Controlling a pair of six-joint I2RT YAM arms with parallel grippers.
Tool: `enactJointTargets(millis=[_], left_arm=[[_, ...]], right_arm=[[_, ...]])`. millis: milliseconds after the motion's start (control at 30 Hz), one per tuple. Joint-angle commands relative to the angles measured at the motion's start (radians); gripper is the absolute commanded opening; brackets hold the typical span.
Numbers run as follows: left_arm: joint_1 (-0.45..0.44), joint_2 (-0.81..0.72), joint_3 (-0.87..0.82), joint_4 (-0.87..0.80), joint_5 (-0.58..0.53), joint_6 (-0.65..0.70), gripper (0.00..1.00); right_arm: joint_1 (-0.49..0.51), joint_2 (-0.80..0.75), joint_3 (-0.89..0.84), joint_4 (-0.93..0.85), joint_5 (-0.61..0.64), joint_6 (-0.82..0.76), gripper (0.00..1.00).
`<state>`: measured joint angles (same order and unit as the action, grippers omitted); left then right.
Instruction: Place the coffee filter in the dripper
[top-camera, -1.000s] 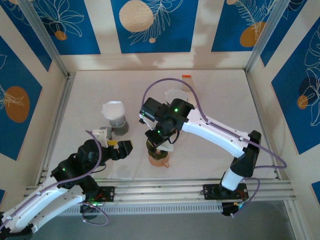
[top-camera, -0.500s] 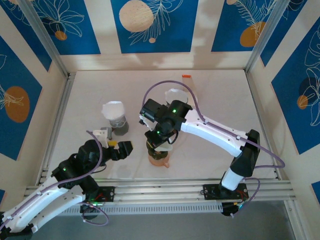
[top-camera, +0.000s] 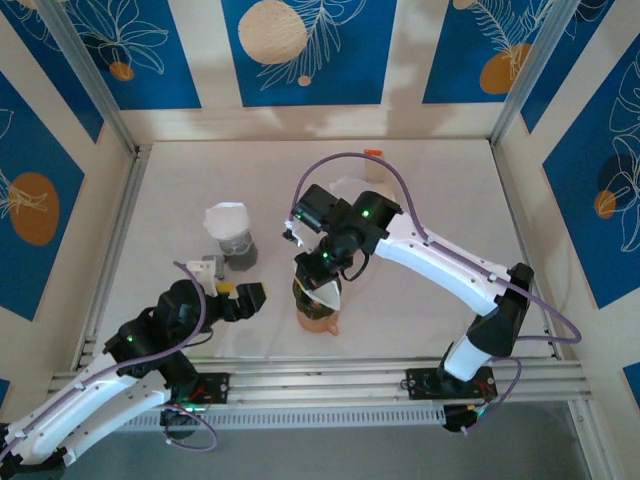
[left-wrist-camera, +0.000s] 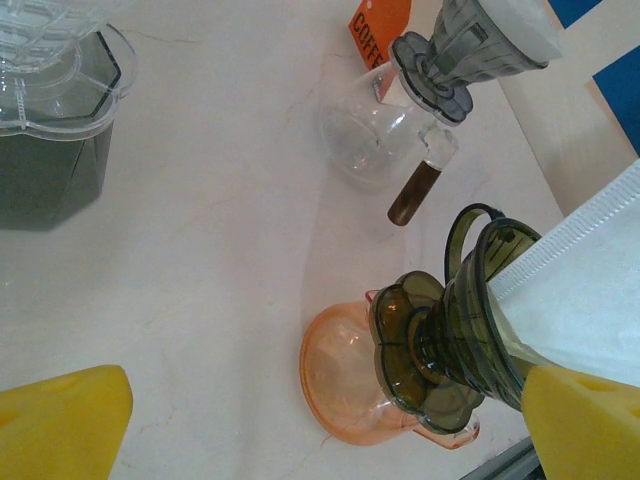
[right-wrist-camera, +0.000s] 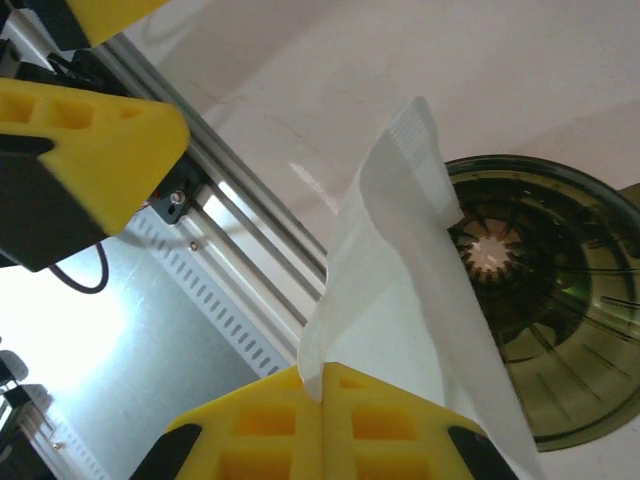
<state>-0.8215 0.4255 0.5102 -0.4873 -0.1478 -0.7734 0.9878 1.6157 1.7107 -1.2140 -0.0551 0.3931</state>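
The right pincer (right-wrist-camera: 322, 388) is closed tight, its two yellow moulded fingers (right-wrist-camera: 250, 435) pinching one edge of the coffee filter (right-wrist-camera: 400, 280). The filter is thin white paper, folded flat, with a crimped seam along one side. Its lower part lies across the open mouth of the dripper (right-wrist-camera: 545, 330), and its pointed corner sticks out past the rim toward the near aluminium rail (right-wrist-camera: 235, 205). The dripper is a dark green translucent cone with ribs converging on a pale centre.

In the left wrist view the filter leans out of the dripper's mouth. The dripper there shows a loop handle and a scalloped base. How deep the paper sits inside cannot be told. The dripper stands on an orange transparent carafe (left-wrist-camera: 345, 375), near the front middle of the bench (top-camera: 450, 200), a white surface with faint marble veins.

The left pincer (top-camera: 235, 283) is just left of the orange carafe, wide open and gripping nothing.

Farther back, a clear glass carafe (left-wrist-camera: 370, 140) with a brown stub at its neck carries a grey dripper (left-wrist-camera: 450, 60) lined with white paper. Beside it an orange tag (left-wrist-camera: 380, 22) reads "COFFE" in dark letters, cut off by the frame edge. On the far left a clear ribbed plastic dripper (left-wrist-camera: 50, 55) sits on a dark container (left-wrist-camera: 50, 160).
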Motion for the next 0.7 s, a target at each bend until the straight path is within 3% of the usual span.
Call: enactJointTargets(millis=[0,233,400,500,667], left_arm=[[-0.005,-0.007,-0.013,0.003,-0.007,0.002,1.0],[-0.005,0.002,-0.007,0.005,0.001,0.002,1.0],[-0.005,0.01,0.005,0.004,0.011,0.005,1.0],[-0.005,0.02,0.011,0.017,0.03,0.012,1.0],[-0.005,0.052,0.034,0.045,0.074,0.035,1.0]], right_arm=[[-0.002,0.011,-0.043,0.017,-0.039,-0.007,0.0],[-0.008,0.023,-0.106,0.067,0.016,0.0,0.02],[0.015,-0.012,-0.078,0.077,0.071,-0.006,0.37],[0.02,-0.043,-0.062,0.073,0.098,-0.002,0.46],[0.019,-0.118,-0.087,0.077,0.137,0.014,0.54]])
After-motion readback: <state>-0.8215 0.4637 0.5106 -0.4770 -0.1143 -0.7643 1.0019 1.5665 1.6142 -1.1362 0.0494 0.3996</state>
